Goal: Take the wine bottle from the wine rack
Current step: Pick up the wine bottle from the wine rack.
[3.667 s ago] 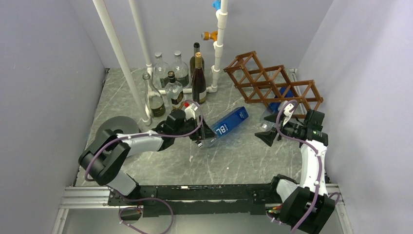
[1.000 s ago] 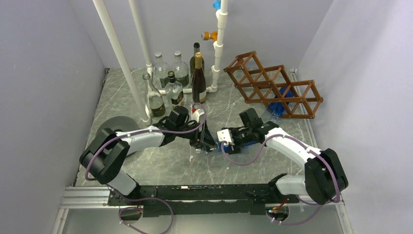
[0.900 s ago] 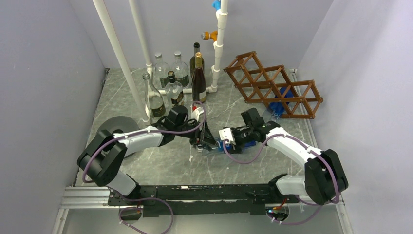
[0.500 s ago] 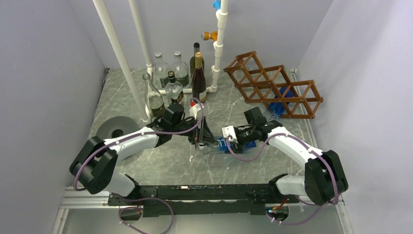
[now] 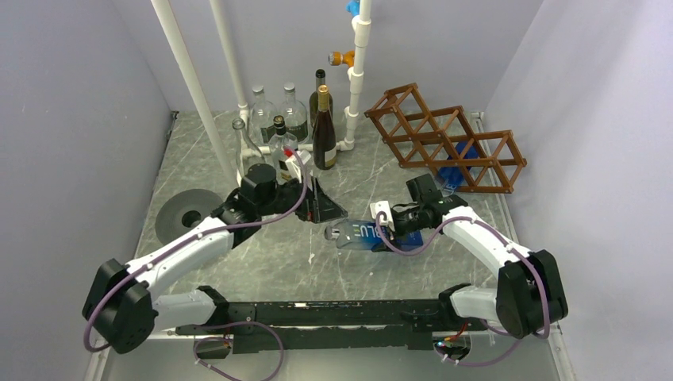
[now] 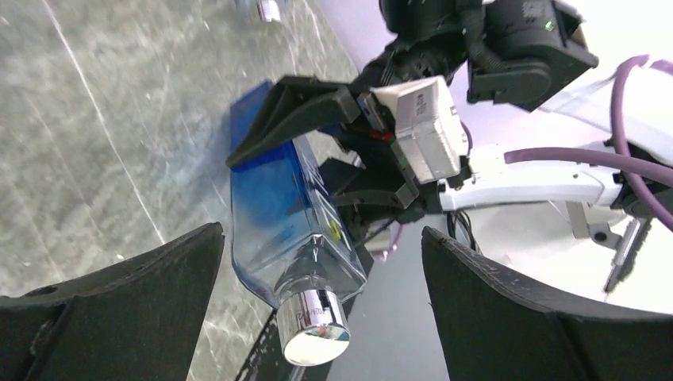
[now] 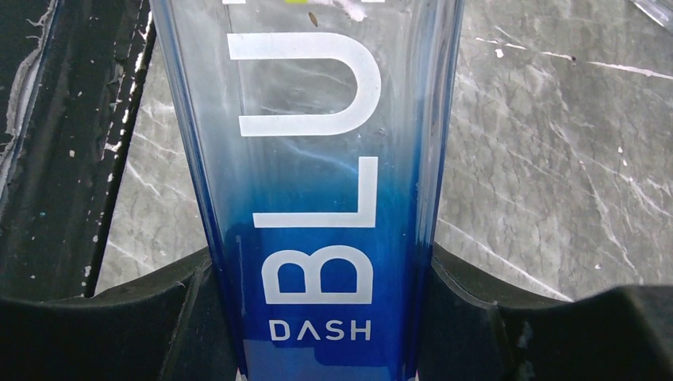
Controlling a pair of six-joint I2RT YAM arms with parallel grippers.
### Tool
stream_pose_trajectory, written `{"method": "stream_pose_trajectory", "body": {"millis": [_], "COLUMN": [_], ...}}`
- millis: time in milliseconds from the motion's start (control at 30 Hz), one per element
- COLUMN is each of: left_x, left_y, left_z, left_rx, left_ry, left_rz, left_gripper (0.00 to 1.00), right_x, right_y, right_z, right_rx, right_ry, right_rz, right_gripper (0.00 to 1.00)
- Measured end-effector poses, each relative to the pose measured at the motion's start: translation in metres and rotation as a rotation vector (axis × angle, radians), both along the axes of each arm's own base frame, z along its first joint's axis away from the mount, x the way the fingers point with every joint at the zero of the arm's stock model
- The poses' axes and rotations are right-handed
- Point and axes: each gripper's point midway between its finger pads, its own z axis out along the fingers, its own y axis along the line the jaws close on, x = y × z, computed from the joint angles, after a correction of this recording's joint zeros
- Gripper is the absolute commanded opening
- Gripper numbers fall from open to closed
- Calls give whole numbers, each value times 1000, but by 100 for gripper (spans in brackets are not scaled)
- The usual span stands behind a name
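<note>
Blue-tinted glass forms the square-sided wine bottle (image 5: 359,232). It is clear near the short neck and deep blue toward the base, with white block letters down one flat face and a shiny silver screw cap (image 6: 313,331). The bottle lies on its side over the grey, marble-veined surface (image 5: 365,178), well apart from the brown wooden wine rack (image 5: 441,139), with its cap pointing toward the left arm. It hangs clear of the surface.

The right gripper (image 5: 394,228) is clamped on the bottle's lower body. In the right wrist view we see its matte black fingers (image 7: 103,317) pressed against two opposite flat sides, beside the lower lettering. The left gripper (image 5: 324,208) stands wide apart and holds nothing. It is near the capped end but clear of the glass, and its broad, curved black fingers (image 6: 119,294) frame the bottle in the left wrist view.

The rack is a lattice of thin slats crossed into diamond-shaped cells, set at an angle near the back right corner. Something blue (image 5: 460,163) shows through its lower cells, too hidden for us to identify. A cluster of upright glass bottles (image 5: 324,131), some clear and some dark, stands at the back beside white plastic pipes (image 5: 190,87). A flat grey disc (image 5: 184,213) lies at the left.
</note>
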Motion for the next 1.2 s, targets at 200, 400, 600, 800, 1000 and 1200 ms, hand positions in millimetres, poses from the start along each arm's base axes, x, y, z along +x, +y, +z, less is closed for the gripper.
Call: {"method": "stream_pose_trajectory", "body": {"millis": [200, 400, 600, 800, 1000, 1200], "left_x": [9, 18, 22, 30, 26, 28], "left_y": [14, 26, 35, 37, 25, 6], "left_z": [32, 46, 35, 36, 34, 39], "left_rx": [-35, -50, -89, -122, -104, -67], "left_ry": [-129, -177, -116, -52, -24, -17], "left_rz": [102, 206, 304, 388, 422, 440], "left_gripper": [100, 100, 100, 99, 100, 99], "right_x": [0, 3, 14, 25, 33, 35], "right_y": [-5, -7, -7, -3, -3, -2], "right_z": [3, 12, 25, 30, 33, 34], "right_rx": [13, 60, 112, 145, 161, 173], "right_ry": [27, 81, 114, 141, 180, 199], "right_rz": [-27, -82, -162, -227, -290, -313], "right_gripper": [0, 0, 0, 0, 0, 0]}}
